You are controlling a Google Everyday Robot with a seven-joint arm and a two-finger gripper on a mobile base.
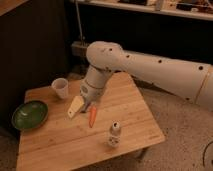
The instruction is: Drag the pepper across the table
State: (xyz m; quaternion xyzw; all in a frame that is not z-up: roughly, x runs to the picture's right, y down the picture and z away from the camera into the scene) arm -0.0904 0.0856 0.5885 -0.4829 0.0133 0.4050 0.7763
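Note:
The pepper [92, 117] is a slim orange-red tapered piece lying on the light wooden table [60, 145], near its middle. My gripper [90, 105] points down from the white arm [150, 70] and hangs high above the table, not touching the pepper. The arm's wrist partly hides the fingers.
A yellow finger of the gripper shows at its left. A green bowl [29, 114] sits at the table's left edge, a white cup [60, 88] at the back left, and a small white shaker bottle [114, 134] toward the front right. A dark cabinet stands behind.

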